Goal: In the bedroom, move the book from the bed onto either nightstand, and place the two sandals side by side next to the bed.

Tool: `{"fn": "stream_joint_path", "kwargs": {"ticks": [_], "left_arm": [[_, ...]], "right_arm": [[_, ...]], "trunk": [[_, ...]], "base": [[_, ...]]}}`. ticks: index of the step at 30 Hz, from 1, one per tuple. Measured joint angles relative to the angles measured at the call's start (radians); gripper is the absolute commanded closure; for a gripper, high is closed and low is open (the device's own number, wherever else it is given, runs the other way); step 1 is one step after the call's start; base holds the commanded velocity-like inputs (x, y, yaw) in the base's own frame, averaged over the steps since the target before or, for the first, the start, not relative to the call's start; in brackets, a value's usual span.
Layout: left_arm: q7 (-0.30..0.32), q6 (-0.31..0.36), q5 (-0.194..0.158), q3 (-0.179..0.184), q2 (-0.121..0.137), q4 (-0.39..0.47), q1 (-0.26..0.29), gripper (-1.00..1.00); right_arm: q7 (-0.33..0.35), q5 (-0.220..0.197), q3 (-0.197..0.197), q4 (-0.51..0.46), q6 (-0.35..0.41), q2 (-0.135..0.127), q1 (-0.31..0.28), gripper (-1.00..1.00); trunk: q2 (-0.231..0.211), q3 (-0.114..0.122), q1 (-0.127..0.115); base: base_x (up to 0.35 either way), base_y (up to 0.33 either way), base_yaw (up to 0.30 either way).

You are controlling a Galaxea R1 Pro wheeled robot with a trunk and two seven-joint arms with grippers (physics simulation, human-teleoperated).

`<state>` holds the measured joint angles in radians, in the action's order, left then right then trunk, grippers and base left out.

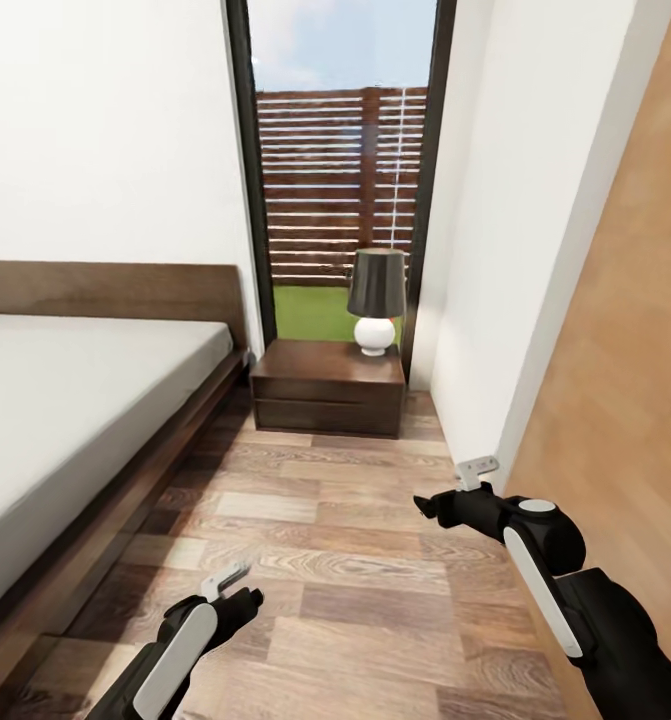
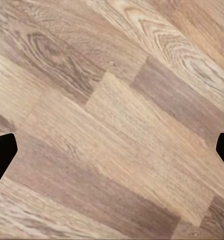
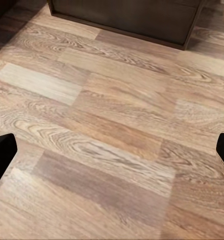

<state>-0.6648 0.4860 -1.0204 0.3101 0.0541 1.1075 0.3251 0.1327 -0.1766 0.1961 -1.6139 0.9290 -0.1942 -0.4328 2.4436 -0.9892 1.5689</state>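
Note:
In the bedroom, the bed [image 1: 65, 400] with its light grey mattress and dark wooden frame runs along the left. The nightstand [image 1: 327, 385], a low dark cabinet, stands beside the headboard under the tall window. The book and the sandals are out of view. My left gripper [image 1: 237, 592] hangs low over the plank floor near the bed's side, open with nothing in it. In the left wrist view, the left gripper [image 2: 112, 152] has its fingertips far apart over bare planks. My right gripper [image 1: 437, 503] is open and empty near the right wall. The right wrist view has the right gripper [image 3: 112, 152] facing the nightstand's base [image 3: 127, 17].
A lamp [image 1: 376, 298] with a dark shade and white base stands on the nightstand's right side. A white wall and a brown wooden door panel [image 1: 625, 400] close in the right. Wood-plank floor [image 1: 345, 540] forms a narrow aisle between the bed and the wall.

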Motion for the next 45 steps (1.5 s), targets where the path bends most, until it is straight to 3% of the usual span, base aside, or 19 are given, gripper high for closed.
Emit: {"fn": "stream_joint_path", "kwargs": {"ticks": [15, 20, 45], "left_arm": [[0.000, 0.000, -0.001, -0.002, 0.001, 0.000, -0.002, -1.00], [0.007, -0.018, -0.003, 0.000, 0.011, -0.018, -0.024, -1.00], [0.007, -0.018, -0.003, 0.000, 0.011, -0.018, -0.038, -1.00]], "right_arm": [[0.004, 0.000, 0.000, 0.000, -0.004, 0.000, 0.010, -1.00], [0.013, -0.009, 0.016, 0.001, 0.007, 0.018, 0.019, -1.00], [0.013, -0.009, 0.016, 0.001, 0.007, 0.018, 0.019, -1.00]], "trunk": [[0.000, 0.000, 0.000], [0.000, 0.000, 0.001], [0.000, 0.000, 0.001]], "base": [[0.327, -0.072, 0.000], [0.036, 0.000, 0.000], [0.031, 0.000, 0.000]]}}
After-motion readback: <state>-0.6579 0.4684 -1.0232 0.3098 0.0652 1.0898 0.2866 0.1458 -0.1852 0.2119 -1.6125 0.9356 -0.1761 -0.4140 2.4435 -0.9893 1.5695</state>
